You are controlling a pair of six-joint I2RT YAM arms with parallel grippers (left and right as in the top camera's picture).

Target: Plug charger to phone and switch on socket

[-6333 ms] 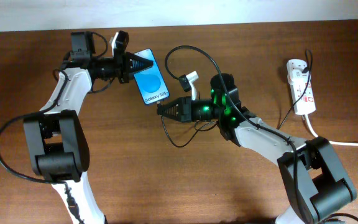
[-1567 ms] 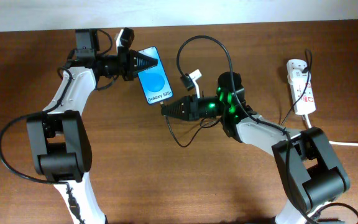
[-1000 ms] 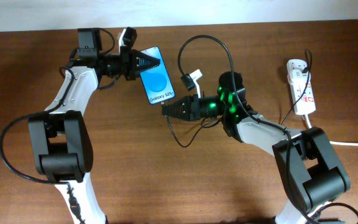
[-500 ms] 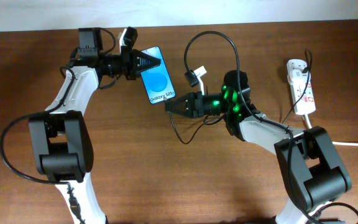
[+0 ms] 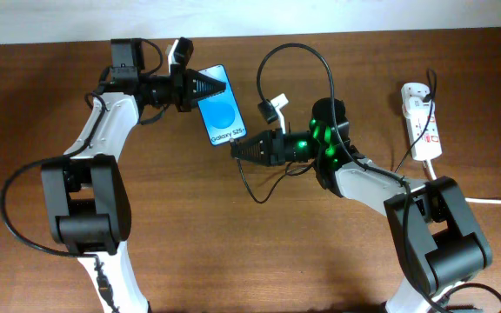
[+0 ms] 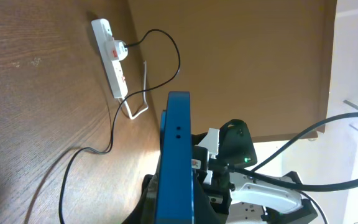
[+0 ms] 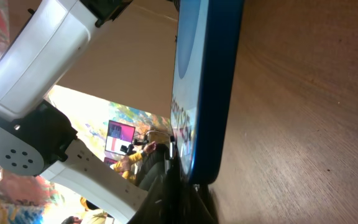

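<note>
The phone point(image 5: 218, 106) has a bright blue screen and is held tilted above the table. My left gripper point(image 5: 200, 87) is shut on its upper end. My right gripper point(image 5: 237, 148) is shut on the connector end of the charger and presses it against the phone's lower edge. The charger's thin black cable point(image 5: 292, 46) hangs down and loops back under the right arm. In the left wrist view the phone point(image 6: 178, 162) shows edge-on. In the right wrist view its lower end point(image 7: 207, 81) sits right at my fingertips point(image 7: 180, 186); the connector tip is hidden. The socket point(image 5: 422, 122) lies at the far right.
The socket's thick white cord point(image 5: 485, 200) runs off the right edge. More black cable point(image 5: 255, 196) lies looped on the table under the right arm. In the left wrist view the socket point(image 6: 112, 56) and black cable point(image 6: 178, 59) lie beyond the phone.
Over the last second my right gripper has moved slightly right, still at the phone's lower edge. The cable loop shifted right. The left gripper and phone have barely moved.
</note>
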